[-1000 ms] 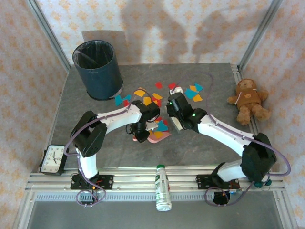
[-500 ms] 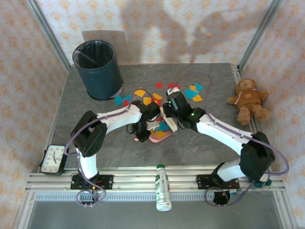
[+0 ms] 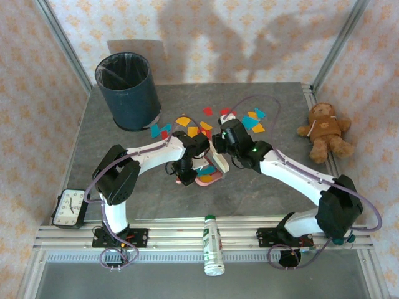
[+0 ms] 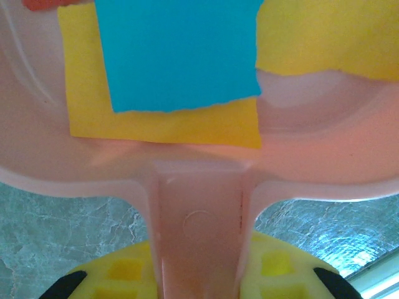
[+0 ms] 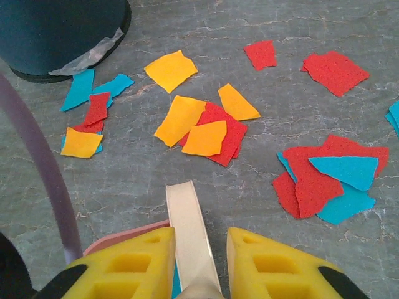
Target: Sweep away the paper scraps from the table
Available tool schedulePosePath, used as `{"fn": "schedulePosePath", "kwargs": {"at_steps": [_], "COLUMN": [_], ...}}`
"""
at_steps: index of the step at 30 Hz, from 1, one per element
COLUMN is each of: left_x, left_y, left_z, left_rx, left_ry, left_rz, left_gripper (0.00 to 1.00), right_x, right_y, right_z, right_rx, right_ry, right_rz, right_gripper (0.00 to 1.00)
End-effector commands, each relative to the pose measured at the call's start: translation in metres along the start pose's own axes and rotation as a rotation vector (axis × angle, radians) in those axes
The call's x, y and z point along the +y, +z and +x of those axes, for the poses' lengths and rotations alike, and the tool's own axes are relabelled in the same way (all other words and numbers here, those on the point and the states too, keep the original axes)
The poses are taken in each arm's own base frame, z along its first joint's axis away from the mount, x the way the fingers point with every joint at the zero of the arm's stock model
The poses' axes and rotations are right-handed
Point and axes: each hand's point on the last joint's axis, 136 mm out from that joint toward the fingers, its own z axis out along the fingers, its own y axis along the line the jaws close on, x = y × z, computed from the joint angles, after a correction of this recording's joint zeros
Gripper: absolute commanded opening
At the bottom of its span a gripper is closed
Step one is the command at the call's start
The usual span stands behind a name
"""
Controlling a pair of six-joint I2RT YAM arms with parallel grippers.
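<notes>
near the middle of the table (image 3: 249, 199), the right fingers (image 5: 140, 265) stay clamped on a white brush handle (image 5: 187, 218) — swung closer to the pink dustpan (image 4: 312, 162) than a second ago. left fingers (image 4: 124, 277) pinch its handle — some paper scraps (image 5: 199, 128) lie inside, most on the table past it.

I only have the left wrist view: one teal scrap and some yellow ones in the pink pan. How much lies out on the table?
Observer: Plenty: paper scraps, red, orange and teal, lie in loose clusters on the table beyond the dustpan.
Operator: What is the right arm doing?
Observer: The right gripper is shut on a pale flat tool that points toward the nearest scraps.
Operator: Anything close to the bin?
Observer: Yes, a few teal, red and orange pieces lie by the base of the dark blue bin.
</notes>
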Motion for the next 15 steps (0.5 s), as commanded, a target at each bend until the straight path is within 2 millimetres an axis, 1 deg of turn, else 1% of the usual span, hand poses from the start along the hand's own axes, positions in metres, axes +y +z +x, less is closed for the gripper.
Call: {"fn": "schedulePosePath", "kwargs": {"at_steps": [1,4,9,12,15], "left_x": [0.002,0.003,0.006,0.007,0.011], "left_y": [0.002,-0.002,-0.009,-0.015,-0.024], "left_z": [0.003,0.002,-0.001,-0.004,-0.007], "left_rx": [0.002,-0.013,-0.048,-0.087,-0.137], "left_ry": [0.016,0.012,0.004,-0.008,-0.028], "left_rz": [-0.007,-0.013,-0.03,-0.041,-0.054], "left_gripper": [0.0,0.0,0.0,0.0,0.0], "right_x": [-0.013,-0.023,-0.033,-0.045,-0.062], "right_y": [-0.016,-0.023,-0.036,-0.047,-0.065], "right_z": [-0.012,-0.014,-0.02,-0.024,-0.031], "right_rx": [-0.056,-0.084,-0.131,-0.166,-0.215], "right_ry": [0.038,0.05,0.08,0.105,0.134], "right_rz": [0.057,0.102,0.132,0.173,0.222], "right_gripper": [0.0,0.0,0.0,0.0,0.0]}}
